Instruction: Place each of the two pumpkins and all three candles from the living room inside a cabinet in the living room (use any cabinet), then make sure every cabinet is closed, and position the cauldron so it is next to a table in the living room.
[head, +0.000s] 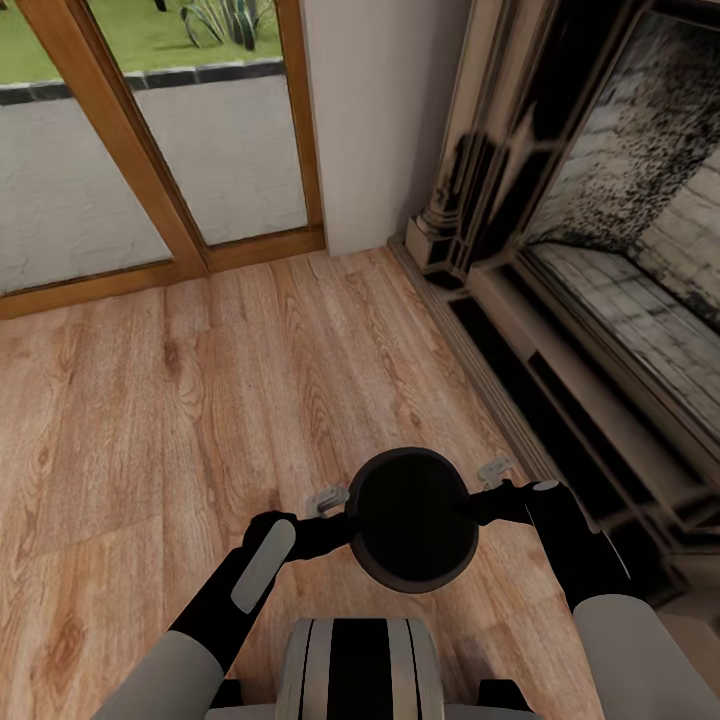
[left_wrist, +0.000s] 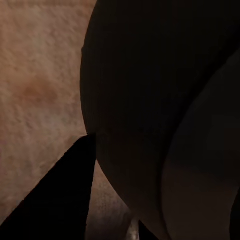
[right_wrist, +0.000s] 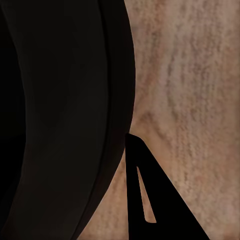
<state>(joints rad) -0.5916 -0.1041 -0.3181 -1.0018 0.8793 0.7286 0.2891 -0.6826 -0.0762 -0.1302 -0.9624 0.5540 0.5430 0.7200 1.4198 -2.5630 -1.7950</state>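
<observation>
Warm wood-plank flooring (head: 200, 400) runs from a wood-framed glass door (head: 150, 150) on the left, past a strip of white wall (head: 380, 110), to a dark stone fireplace (head: 600, 250) on the right, its brick-lined firebox open toward the room. Nearest the camera, in front of the robot's trunk (head: 360, 665), the cauldron (head: 412, 520) is carried above the floor between both arms, close beside the fireplace hearth. It sits upright with its wide round mouth facing up, and its inside is black, so whether anything lies in it cannot be told. Being round, it shows no long axis from above. At its left side the left gripper (head: 335, 525) meets the rim; the left wrist view has one dark finger (left_wrist: 60, 200) touching the pot's belly. At its right side the right gripper (head: 485, 500) does likewise, a finger (right_wrist: 150, 200) just beside the wall. Both appear to pinch the rim.
</observation>
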